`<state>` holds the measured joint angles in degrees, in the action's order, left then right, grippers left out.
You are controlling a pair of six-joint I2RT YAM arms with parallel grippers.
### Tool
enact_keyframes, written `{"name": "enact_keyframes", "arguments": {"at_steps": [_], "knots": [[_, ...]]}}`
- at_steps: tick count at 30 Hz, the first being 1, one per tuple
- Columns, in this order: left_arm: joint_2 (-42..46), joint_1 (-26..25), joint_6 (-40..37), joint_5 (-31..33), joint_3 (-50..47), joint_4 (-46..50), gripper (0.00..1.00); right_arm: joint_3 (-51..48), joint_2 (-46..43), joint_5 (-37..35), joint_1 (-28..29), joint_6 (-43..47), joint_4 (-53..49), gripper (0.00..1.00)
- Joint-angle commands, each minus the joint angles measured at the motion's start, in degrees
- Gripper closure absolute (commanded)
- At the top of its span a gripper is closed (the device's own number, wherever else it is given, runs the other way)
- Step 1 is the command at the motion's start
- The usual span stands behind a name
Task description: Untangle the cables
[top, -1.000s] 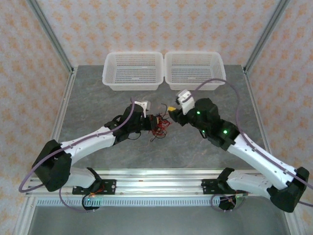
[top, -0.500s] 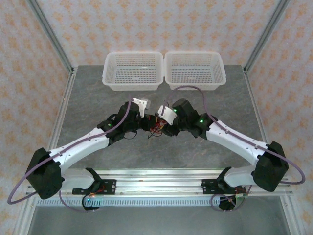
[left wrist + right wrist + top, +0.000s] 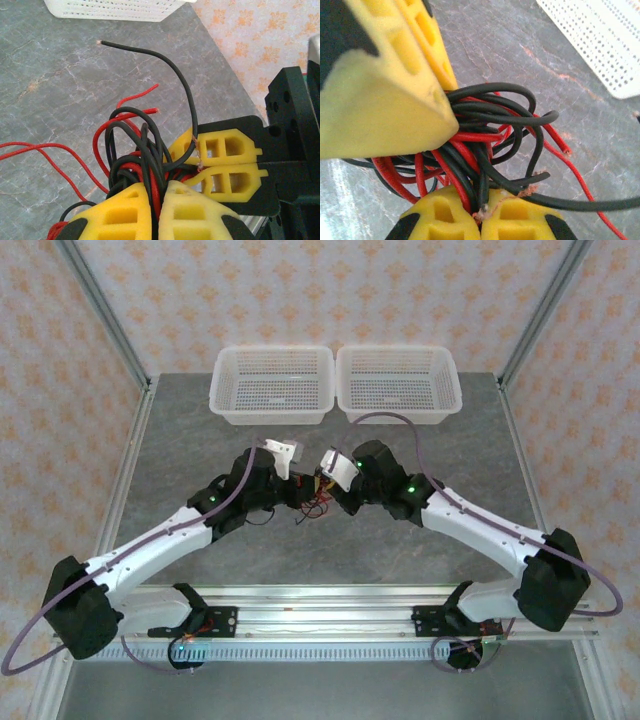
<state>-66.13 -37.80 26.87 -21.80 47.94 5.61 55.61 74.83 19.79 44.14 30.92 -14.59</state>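
Note:
The cables [image 3: 313, 502] are a small knot of thin red and black wires above the middle of the table, held between both grippers. My left gripper [image 3: 297, 494] is shut on a red and a black strand [image 3: 150, 165] at the knot's left side. From the right, my right gripper [image 3: 328, 490] is shut on a black wire with a frayed copper end [image 3: 482, 192]. The yellow fingertips of the two grippers almost touch across the knot [image 3: 490, 130]. One black wire [image 3: 170, 57] arcs up free, and loose red ends [image 3: 45, 150] hang above the table.
Two white mesh baskets [image 3: 270, 416] [image 3: 400, 414] stand side by side at the back of the grey table. The arms' purple-grey hoses [image 3: 400, 422] loop above the arms. Metal frame posts [image 3: 100, 310] flank the table.
My right arm swung left from beside the knot to meet it, and its jaws have closed on a black wire. The left arm rose slightly, still gripping.

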Motion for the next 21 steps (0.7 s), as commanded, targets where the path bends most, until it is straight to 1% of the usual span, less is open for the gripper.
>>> {"name": "enact_keyframes", "arguments": {"at_steps": [1,2,6,9,11,14,21], "knots": [[2.6,-0.7,-1.0,-0.6,-0.2,0.4,1.00,-2.0,-4.3,1.2,0.1,-2.8,7.9,1.00],[2.7,-0.6,-0.9,1.6,0.0,2.2,1.00,-2.7,-5.6,0.9,0.0,-3.6,8.6,1.00],[1.2,-0.4,0.9,13.4,1.4,9.7,1.00,-6.1,-11.9,-1.0,0.0,-8.8,11.9,1.00],[-0.5,-0.1,2.8,18.8,1.9,12.2,1.00,-9.0,-15.7,-2.4,-0.1,-14.1,14.6,1.00],[-1.5,0.1,3.7,20.3,1.8,12.1,1.00,-10.9,-17.6,-2.9,-0.1,-17.9,16.8,1.00],[-2.2,0.2,4.7,20.7,1.6,10.2,0.98,-13.6,-19.8,-4.7,-0.1,-23.9,20.5,1.00],[-3.0,0.3,6.4,21.4,-0.5,5.8,1.00,-19.6,-23.1,-14.9,-0.2,-39.4,29.6,1.00]]}}
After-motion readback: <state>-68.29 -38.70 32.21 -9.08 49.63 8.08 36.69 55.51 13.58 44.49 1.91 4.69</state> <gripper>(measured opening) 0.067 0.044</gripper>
